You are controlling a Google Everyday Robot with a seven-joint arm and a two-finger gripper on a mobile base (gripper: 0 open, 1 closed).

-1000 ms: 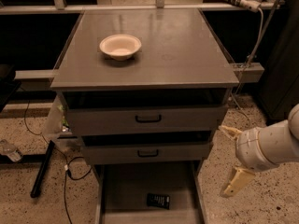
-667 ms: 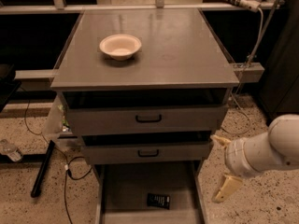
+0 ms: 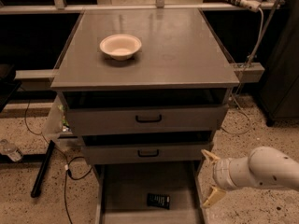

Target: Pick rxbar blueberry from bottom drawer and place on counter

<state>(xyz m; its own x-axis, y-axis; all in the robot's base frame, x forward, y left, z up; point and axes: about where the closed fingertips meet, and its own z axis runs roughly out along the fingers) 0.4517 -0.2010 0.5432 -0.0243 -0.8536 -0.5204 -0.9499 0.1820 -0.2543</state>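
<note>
1. Now, in your camera view, the gripper (image 3: 211,177) hangs empty, fingers apart, just outside the right wall of the bottom drawer (image 3: 126,185).
2. Your rxbar blueberry (image 3: 158,200) lies flat on the drawer floor, picture-left of the gripper and slightly lower, long axis crosswise.

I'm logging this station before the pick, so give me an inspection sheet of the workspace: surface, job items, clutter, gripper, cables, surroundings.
Surface: counter, grey and glossy, bears one bowl.
Job's things: rxbar blueberry lies flat on the floor of the open bottom drawer, toward its near end; not yet on the counter.
Clutter: white bowl, upright, on the counter's left rear part.
Grippers: gripper open, holding nothing, just right of the bottom drawer and outside it.
Cables: black cable on the floor left of the cabinet; another cable hangs at the right rear.
Surroundings: speckled floor; two upper drawers partly pulled out.
</note>
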